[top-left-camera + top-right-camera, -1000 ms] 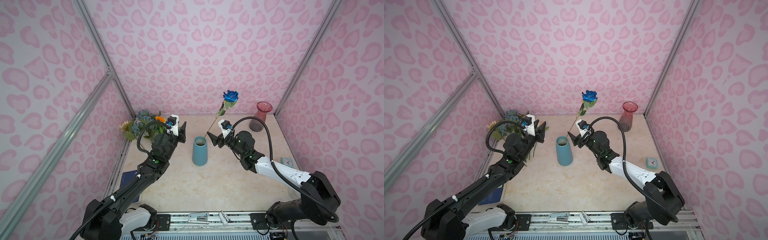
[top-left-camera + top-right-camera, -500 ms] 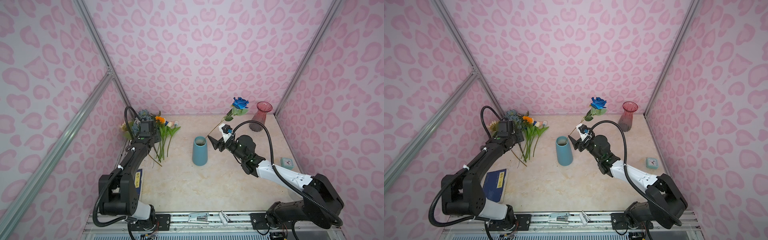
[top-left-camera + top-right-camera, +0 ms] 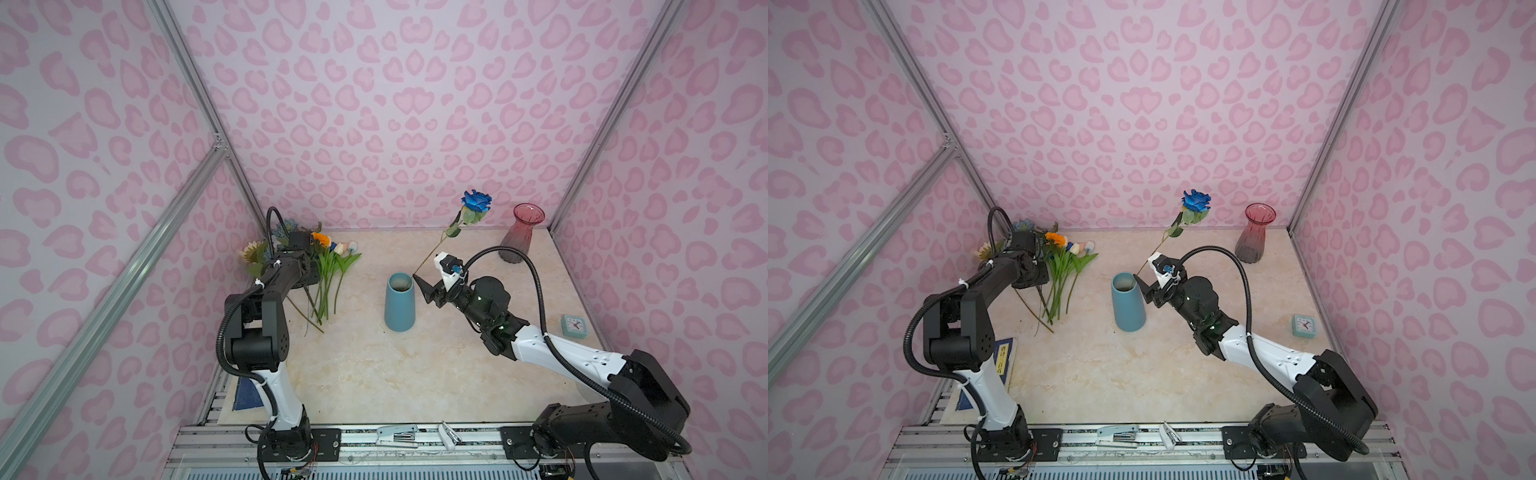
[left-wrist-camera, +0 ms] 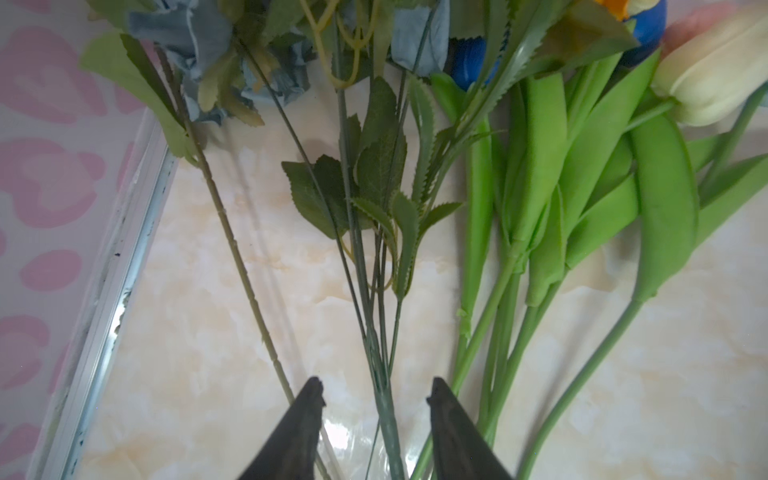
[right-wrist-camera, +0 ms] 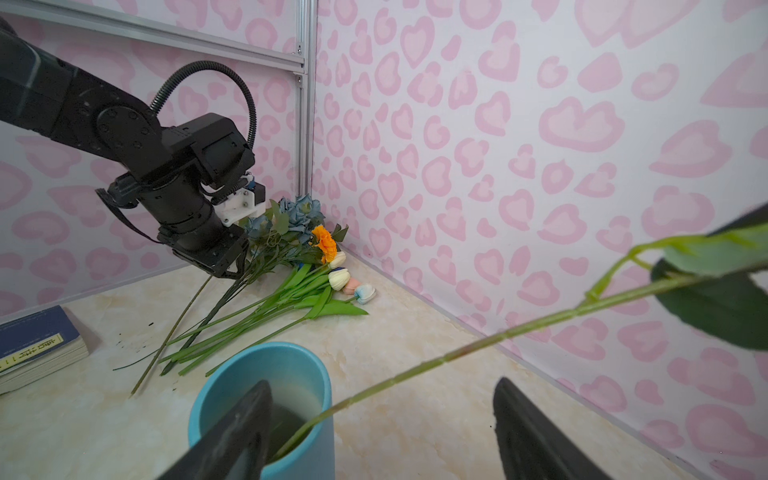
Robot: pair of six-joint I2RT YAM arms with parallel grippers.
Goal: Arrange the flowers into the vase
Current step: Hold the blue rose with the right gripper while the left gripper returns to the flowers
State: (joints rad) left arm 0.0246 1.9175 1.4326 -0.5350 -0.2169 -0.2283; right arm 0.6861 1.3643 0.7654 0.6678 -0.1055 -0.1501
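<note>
The blue vase [image 3: 400,301] [image 3: 1127,301] stands mid-table. A bright blue rose [image 3: 476,200] [image 3: 1196,200] has its stem end inside the vase and leans back and to the right. My right gripper [image 5: 382,384] [image 3: 424,286] is open beside the rim. Its fingers straddle the rose stem [image 5: 436,361] without touching it. The other flowers [image 3: 328,266] [image 5: 291,286] lie in a pile at the back left. My left gripper [image 4: 374,388] is low over the pile, open, one finger on each side of the dusty-blue bunch's stem [image 4: 384,409], with a gap on both sides.
A red glass vase [image 3: 521,232] stands in the back right corner. A small teal clock [image 3: 574,325] sits by the right wall and a blue book [image 5: 37,345] by the left wall. A stapler [image 3: 397,434] rests on the front rail. The flower pile is close to the corner walls.
My left arm swung from beside the vase back to the flower pile and came down over the stems. The blue rose tipped further right. The right gripper stayed open by the vase.
</note>
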